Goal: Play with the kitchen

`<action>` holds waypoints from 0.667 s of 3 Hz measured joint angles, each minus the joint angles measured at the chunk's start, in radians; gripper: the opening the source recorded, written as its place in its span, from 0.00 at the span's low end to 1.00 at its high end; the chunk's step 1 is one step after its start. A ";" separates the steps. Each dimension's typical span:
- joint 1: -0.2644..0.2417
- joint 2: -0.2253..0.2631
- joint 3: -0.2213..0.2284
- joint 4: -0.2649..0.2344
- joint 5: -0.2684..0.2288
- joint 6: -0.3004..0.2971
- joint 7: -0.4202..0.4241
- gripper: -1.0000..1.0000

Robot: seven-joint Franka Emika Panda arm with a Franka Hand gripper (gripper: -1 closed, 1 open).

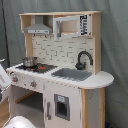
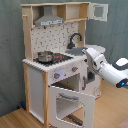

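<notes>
The kitchen (image 1: 62,82) is a child-size toy of white panels and pale wood, seen in both exterior views. On its stovetop stands a small metal pot (image 1: 29,61) (image 2: 45,56). A black faucet (image 1: 83,58) (image 2: 75,39) curves over the grey sink (image 1: 71,74). The oven door (image 2: 72,102) hangs open and tilted down at the front. My white arm (image 2: 102,65) reaches in from the second exterior view's right, and the gripper (image 2: 89,75) is close to the kitchen's front, at countertop height by the sink. In the first exterior view only a white part of the arm (image 1: 4,76) shows at the left edge.
A grey hood (image 1: 37,29) (image 2: 49,20) hangs over the stove. The upper cabinet door (image 2: 99,11) stands swung open. A grey curtain (image 1: 115,45) backs the scene, and the floor (image 2: 20,117) is wood.
</notes>
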 joint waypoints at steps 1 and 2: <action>-0.007 0.000 0.000 0.103 0.000 -0.027 0.007 1.00; -0.030 0.000 0.003 0.202 0.000 -0.031 0.039 1.00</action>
